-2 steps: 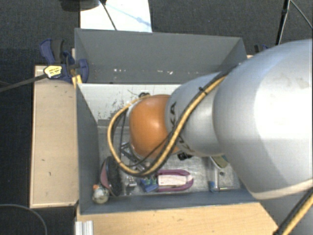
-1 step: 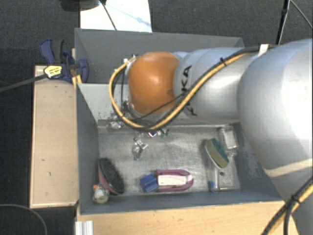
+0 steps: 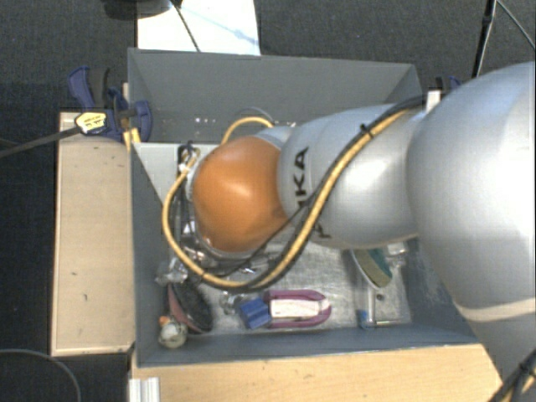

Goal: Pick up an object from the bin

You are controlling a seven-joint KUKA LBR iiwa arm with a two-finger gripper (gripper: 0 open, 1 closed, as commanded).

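Reaching from the right into the grey metal bin (image 3: 276, 90), the silver robot arm (image 3: 368, 182) appears to be at the grasping stage of the pick, low over the bin's left half. Its rounded orange wrist cover (image 3: 234, 193) points down and to the left, with a yellow cable (image 3: 177, 193) looped around it. The cover hides most of the gripper (image 3: 199, 262), so whether it is spread, pressed together or pinching anything cannot be told.

Which thing is being picked is equally uncertain. The nearest candidates lie along the front wall:
- a dark, reddish-black elongated object (image 3: 189, 306), just below the gripper;
- a small pale round piece (image 3: 172, 334) at the front-left corner;
- a flat purple-and-white packet with a blue block at its end (image 3: 289, 308), slightly to the right.

A teal-and-white oval object (image 3: 377, 266) sits well apart under the forearm.

The next move probably calls for a straight lift, clear of the yellow cable and the left wall.
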